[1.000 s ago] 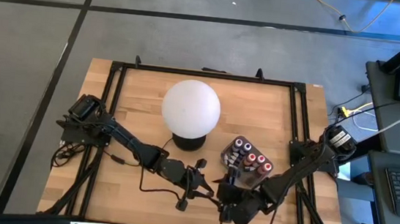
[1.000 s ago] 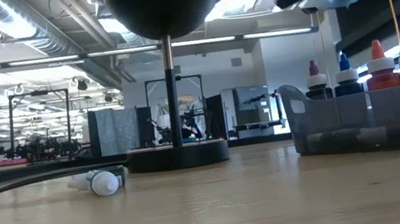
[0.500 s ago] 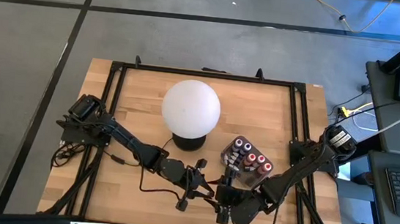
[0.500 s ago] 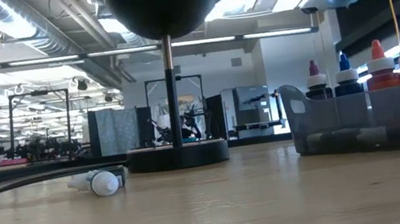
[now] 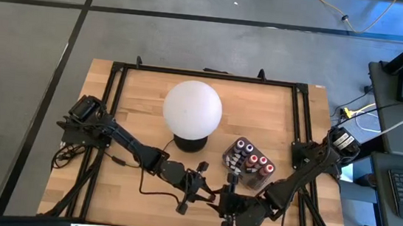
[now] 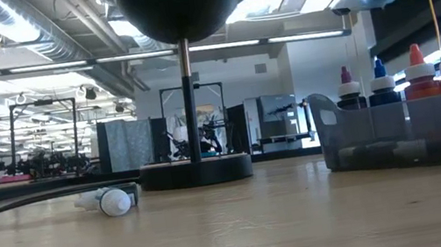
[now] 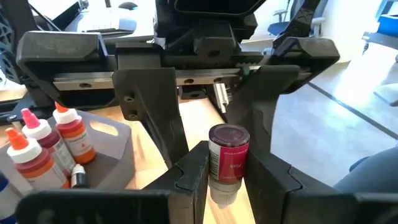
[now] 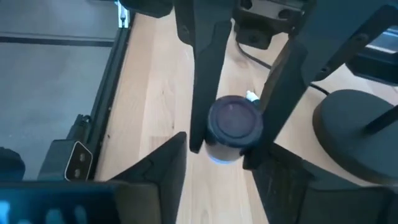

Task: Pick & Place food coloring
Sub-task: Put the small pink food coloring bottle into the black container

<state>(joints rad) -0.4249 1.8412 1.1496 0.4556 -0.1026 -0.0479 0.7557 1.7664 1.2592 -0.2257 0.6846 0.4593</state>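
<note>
Near the front edge of the desk point(image 5: 261, 111), between the two arms, one food coloring bottle point(image 7: 229, 152) hangs in the air. The left gripper point(image 7: 225, 174) has it, its fingers point(image 7: 193, 171) closed narrowly on the bottle's sides. The right gripper point(image 5: 230, 203) faces it from just beside, with its own fingers half open and closing on either side of the bottle and gripping nothing. The other bottles stand upright in the dark tray point(image 6: 400, 135), beside the globe lamp point(image 5: 192, 108).

The bottle looks light and small, probably soft plastic with a smooth, rounded body (easy to twist or squirt out of a pinch). My guess is that the safest hold is across the straight, labelled middle, not on the dark round base point(image 8: 233, 119) or the tapering end. A firm but gentle squeeze should do.
</note>
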